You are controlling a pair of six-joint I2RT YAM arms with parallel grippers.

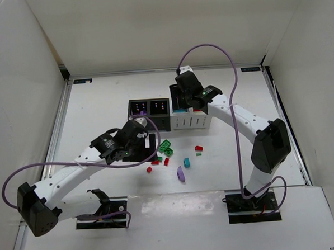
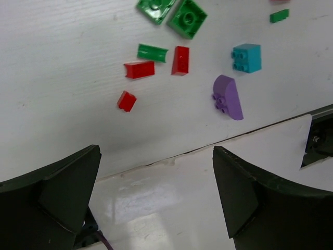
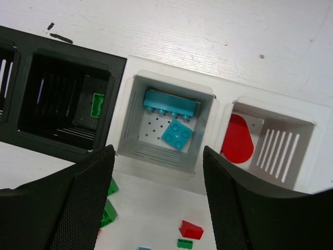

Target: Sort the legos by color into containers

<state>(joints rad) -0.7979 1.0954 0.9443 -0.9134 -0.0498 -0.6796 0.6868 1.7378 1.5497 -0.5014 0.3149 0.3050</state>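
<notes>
- Black fingers [image 2: 62, 198] of the left gripper [image 2: 156, 174] fill the bottom of its wrist view. They are spread wide with nothing between them, and they hang well above the near side of the table [image 2: 62, 104], just short of the loose legos [image 2: 180, 60].
- Right gripper [image 3: 158, 166] hovers above the containers [image 1: 192, 122]. Its jaws are parted and empty, centred over the first white bin [image 3: 171, 78].
- Containers stand in a joined row mid-table, the black ones on the left and the white ones on the right.
- First white bin holds a long teal brick [image 3: 170, 101] against its far wall and a square teal brick [image 3: 178, 134] on its floor.
- Second white bin [image 3: 311, 151] holds a rounded red piece [image 3: 237, 138].
- Black bin [image 3: 118, 78], next to the teal one, has a green piece [image 3: 97, 105] at its right wall.
- Loose legos lie on the table in front of the bins:
  - two green square plates [image 2: 187, 18] side by side
  - a purple rounded piece [image 2: 228, 97]
  - a teal block [image 2: 246, 57] just above the purple piece in the left wrist view
  - four red bricks, one of them [image 2: 126, 101] set apart nearer the left gripper
  - a green curved piece [image 2: 152, 52] beside the reds
  - a small green strip [image 2: 279, 15] off to the side
</notes>
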